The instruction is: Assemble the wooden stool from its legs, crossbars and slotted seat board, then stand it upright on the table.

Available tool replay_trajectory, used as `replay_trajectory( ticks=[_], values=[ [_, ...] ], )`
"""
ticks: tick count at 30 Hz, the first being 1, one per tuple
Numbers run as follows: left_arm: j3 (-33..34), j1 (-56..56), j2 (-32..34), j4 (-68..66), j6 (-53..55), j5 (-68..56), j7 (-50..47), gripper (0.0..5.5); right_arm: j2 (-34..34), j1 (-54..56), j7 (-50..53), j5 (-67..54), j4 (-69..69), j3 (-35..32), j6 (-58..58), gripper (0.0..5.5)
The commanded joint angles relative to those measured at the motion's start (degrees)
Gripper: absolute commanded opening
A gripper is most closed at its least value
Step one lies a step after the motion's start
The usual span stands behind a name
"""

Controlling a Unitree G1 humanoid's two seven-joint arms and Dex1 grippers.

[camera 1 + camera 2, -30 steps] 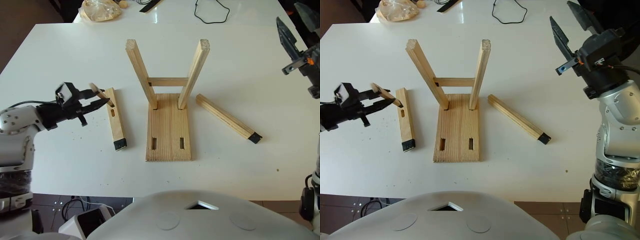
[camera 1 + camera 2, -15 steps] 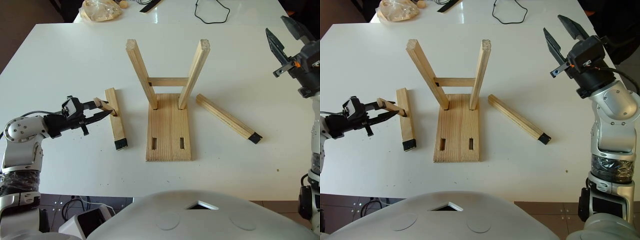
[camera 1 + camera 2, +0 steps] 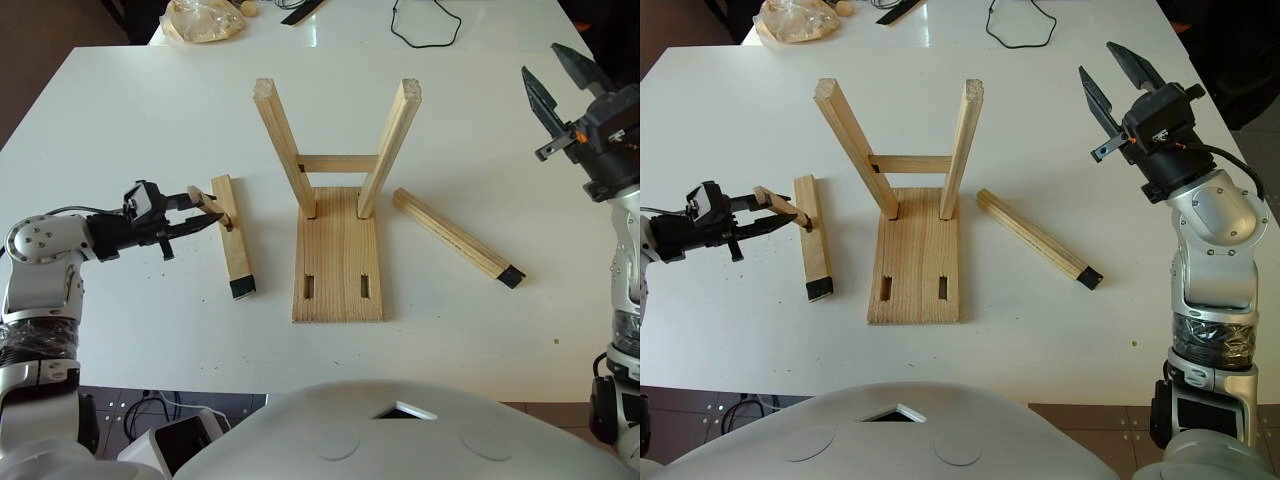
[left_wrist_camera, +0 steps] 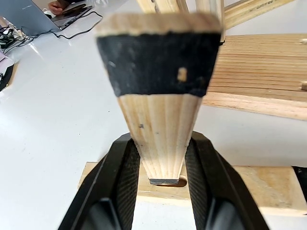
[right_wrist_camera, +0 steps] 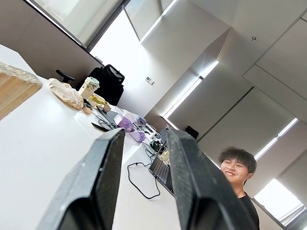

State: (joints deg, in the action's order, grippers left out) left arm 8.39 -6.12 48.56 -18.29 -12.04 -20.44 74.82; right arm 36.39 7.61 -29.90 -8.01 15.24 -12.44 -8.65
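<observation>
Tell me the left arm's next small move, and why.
Probably push the crossbar further into the slot of the loose leg. The left gripper is shut on the crossbar, and its tip sits at the slot mouth, seemingly not yet seated.

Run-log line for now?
left gripper shut on crossbar at slot of loose leg | right gripper open, raised | seat board holds two legs

before me, one black-tipped wooden leg (image 3: 232, 240) lies left of the slotted wooden seat board (image 3: 337, 275), another leg (image 3: 455, 238) right; a two-legged frame (image 3: 337, 163) stands on its far end.
</observation>
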Motion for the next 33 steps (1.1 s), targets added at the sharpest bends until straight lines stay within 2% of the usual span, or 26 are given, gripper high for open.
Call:
replay_trajectory(
  ticks=[1,7,17,22,33],
  values=[
    [-1.53,-0.38,1.12,-1.03,0.05,1.32,2.35,1.29,0.05,0.88,-0.24,0.47,0.35,0.63,0.15,1.57],
    [-3.49,3.85,2.94,0.01,0.17,1.95,6.39,1.29,0.40,0.86,-0.36,0.17,0.18,0.48,0.28,1.57],
    [-6.01,5.88,4.34,3.73,7.69,-0.05,8.23,1.29,0.45,1.54,-0.74,0.04,-0.40,0.82,0.20,1.57],
    [-7.30,5.11,1.68,2.05,8.87,0.15,5.88,1.29,-0.03,2.21,-1.06,0.53,-1.75,2.10,-0.36,1.57],
    [-6.06,14.91,-3.22,5.40,5.98,-2.34,-0.58,1.29,0.96,6.97,-4.23,0.23,-7.37,3.17,-2.45,1.57]
  ],
)
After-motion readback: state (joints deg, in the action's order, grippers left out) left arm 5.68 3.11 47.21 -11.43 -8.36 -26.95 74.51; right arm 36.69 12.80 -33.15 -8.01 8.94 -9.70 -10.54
